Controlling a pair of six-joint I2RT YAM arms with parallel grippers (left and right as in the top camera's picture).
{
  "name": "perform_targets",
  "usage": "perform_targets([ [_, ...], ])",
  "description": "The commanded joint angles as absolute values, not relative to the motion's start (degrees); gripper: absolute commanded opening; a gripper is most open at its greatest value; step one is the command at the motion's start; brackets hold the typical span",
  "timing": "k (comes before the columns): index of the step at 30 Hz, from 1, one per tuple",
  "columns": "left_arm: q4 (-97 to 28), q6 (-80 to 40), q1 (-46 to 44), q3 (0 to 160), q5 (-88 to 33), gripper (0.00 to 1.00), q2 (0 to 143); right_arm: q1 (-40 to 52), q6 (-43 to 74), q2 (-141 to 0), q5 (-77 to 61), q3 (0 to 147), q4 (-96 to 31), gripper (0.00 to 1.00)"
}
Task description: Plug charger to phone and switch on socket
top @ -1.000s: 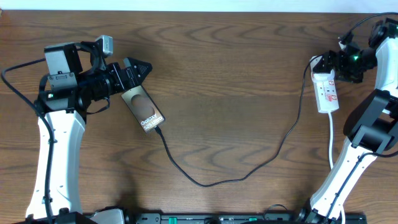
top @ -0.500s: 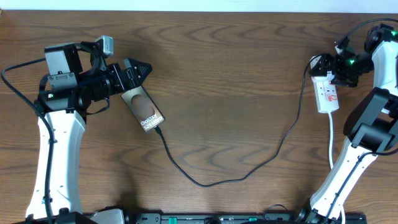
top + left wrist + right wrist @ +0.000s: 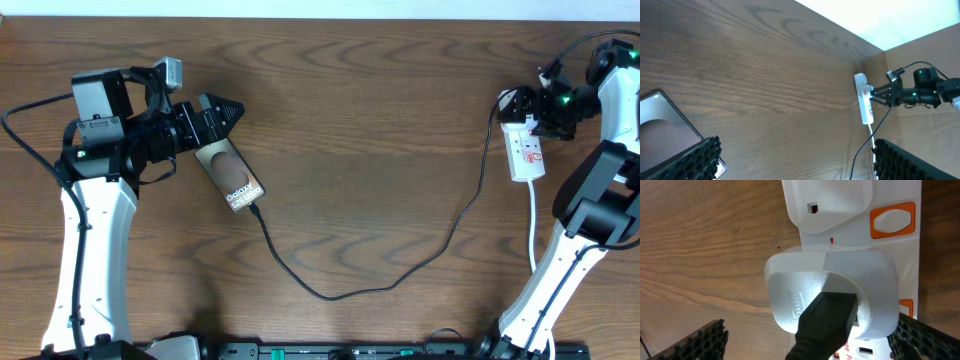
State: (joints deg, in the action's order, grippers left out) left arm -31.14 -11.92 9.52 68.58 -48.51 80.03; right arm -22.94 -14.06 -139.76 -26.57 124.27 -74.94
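The phone (image 3: 232, 175) lies screen up on the table, tilted, at the left. The charger cable (image 3: 330, 293) runs from the phone's lower edge, where its plug tip meets the phone, in a long loop to the socket (image 3: 527, 152) at the far right. My left gripper (image 3: 226, 108) is open and empty high above the phone's top end; the left wrist view shows its fingers (image 3: 690, 160) wide apart and the phone's corner (image 3: 660, 125). My right gripper (image 3: 520, 104) is open over the socket's top end, straddling a white adapter (image 3: 830, 290) with a black plug (image 3: 827, 317).
Orange rocker switches (image 3: 892, 221) sit along the socket's edge. The socket's white cord (image 3: 532, 225) runs toward the front beside the right arm's base. The left wrist view shows the socket (image 3: 864, 97) and the right arm (image 3: 920, 92) far off, near a cardboard wall.
My right gripper has barely moved at the socket's top end. The left arm, phone and cable have not moved.
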Motion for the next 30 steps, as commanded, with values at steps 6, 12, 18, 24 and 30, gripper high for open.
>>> perform_targets([
  [6, -31.3, -10.9, 9.3, 69.3, -48.2, 0.95, 79.7, -22.3, -13.7, -139.9, -30.6, 122.3, -74.2, 0.99],
  [12, -31.2, -10.9, 9.3, 69.3, -48.2, 0.96, 79.7, -21.5, -13.7, -139.9, -32.9, 121.1, -73.8, 0.99],
  [18, -31.2, -10.9, 9.3, 69.3, -48.2, 0.95, 79.7, -20.8, -13.7, -139.9, -33.5, 119.1, -72.6, 0.99],
  [24, -31.3, -10.9, 9.3, 69.3, -48.2, 0.95, 79.7, -20.5, -13.3, -139.9, -33.6, 116.9, -70.4, 0.99],
  [30, -31.2, -10.9, 9.3, 69.3, -48.2, 0.95, 79.7, -20.2, -12.2, -139.9, -30.7, 115.5, -69.4, 0.98],
])
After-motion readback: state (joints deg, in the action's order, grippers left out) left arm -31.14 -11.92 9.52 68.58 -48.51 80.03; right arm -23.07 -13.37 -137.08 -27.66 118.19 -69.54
